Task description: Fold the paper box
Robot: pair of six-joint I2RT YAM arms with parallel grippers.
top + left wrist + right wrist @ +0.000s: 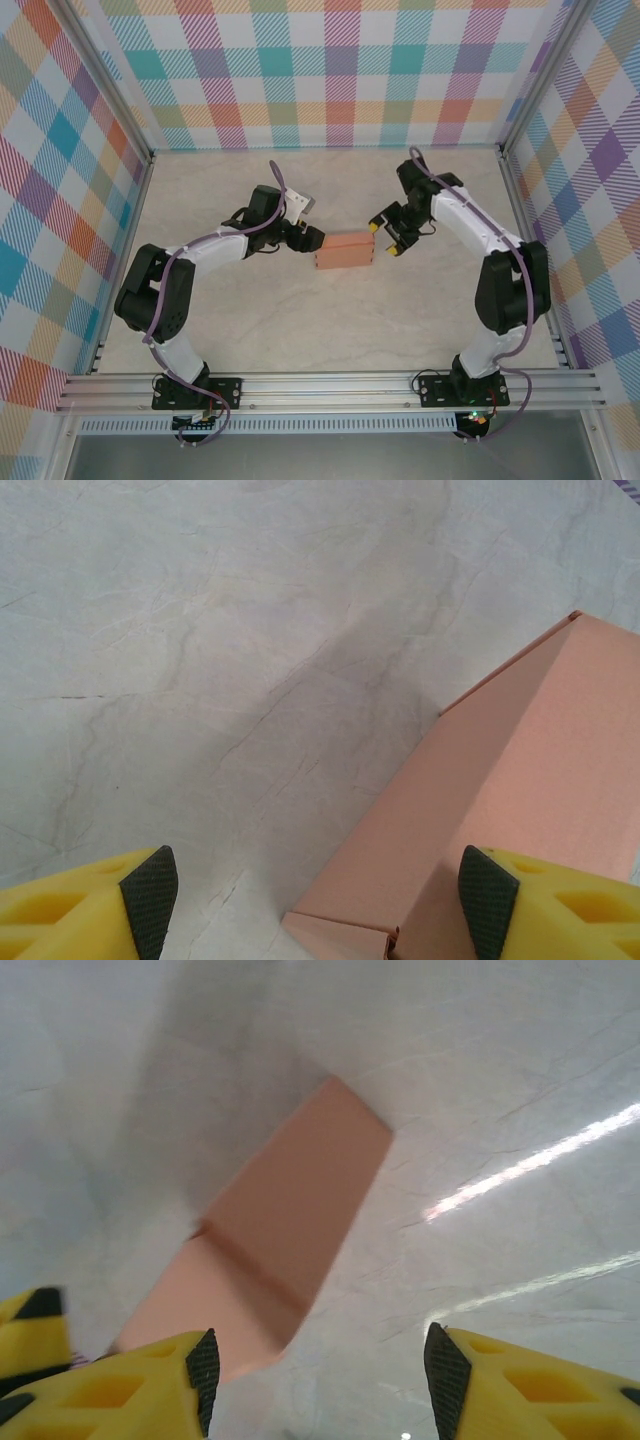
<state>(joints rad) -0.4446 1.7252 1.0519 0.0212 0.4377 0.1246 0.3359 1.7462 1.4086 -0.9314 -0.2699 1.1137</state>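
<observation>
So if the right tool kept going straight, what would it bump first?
Probably the paper box, lying just ahead and slightly to one side of the right tool. It could touch the table beside it instead; depth is unclear.

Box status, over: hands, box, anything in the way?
Left hand open at box left end. Right hand open at right end, neither gripping. Box formed, flat on table. Nothing in the way.

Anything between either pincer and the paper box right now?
Nothing visible stands in the way. The left pincer and the right pincer, both open, sit at opposite ends of the paper box, which lies flat on the table.
</observation>
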